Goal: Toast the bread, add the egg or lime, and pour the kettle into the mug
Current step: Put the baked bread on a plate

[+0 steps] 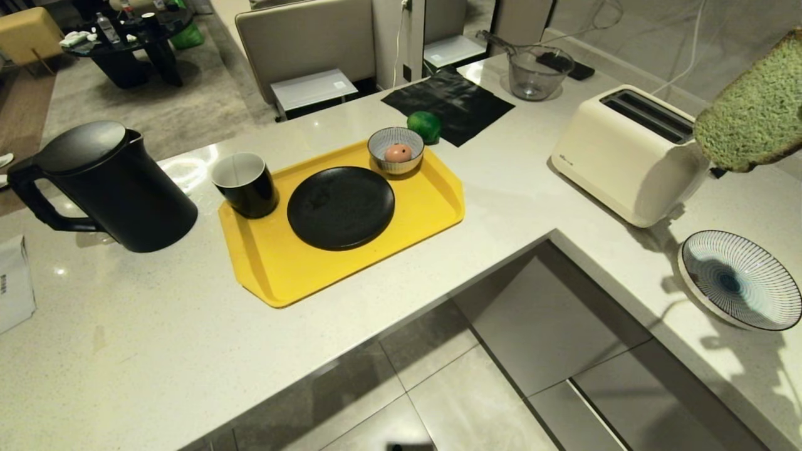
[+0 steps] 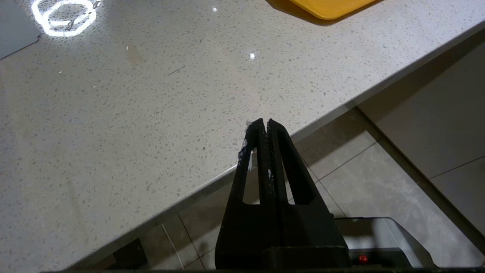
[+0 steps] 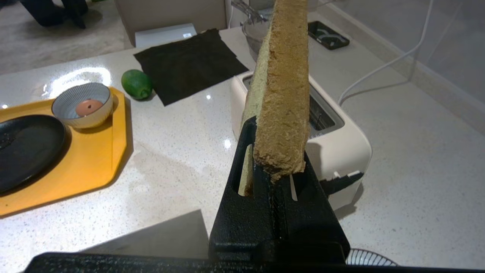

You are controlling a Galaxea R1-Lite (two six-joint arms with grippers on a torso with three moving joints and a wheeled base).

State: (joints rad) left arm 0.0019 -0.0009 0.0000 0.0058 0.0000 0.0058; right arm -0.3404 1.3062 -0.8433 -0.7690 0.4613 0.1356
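The bread [image 1: 758,106], a pale green slice with a brown crust, hangs in the air just right of and above the cream toaster [image 1: 626,156]. In the right wrist view my right gripper [image 3: 278,151] is shut on the lower end of the bread [image 3: 284,94], which stands on edge. The lime [image 1: 424,125] lies beside the yellow tray [image 1: 276,263]. An egg [image 1: 398,153] sits in a small striped bowl [image 1: 382,139] on the tray, with the mug [image 1: 245,185] and a black plate [image 1: 341,207]. The kettle [image 1: 119,188] stands at the left. My left gripper [image 2: 264,122] is shut and empty near the counter edge.
A striped plate [image 1: 739,279] lies near the right counter's front edge. A glass bowl [image 1: 536,72] and a black cloth [image 1: 448,103] sit at the back. A white box [image 1: 14,282] is at the far left. The counter is L-shaped around open floor.
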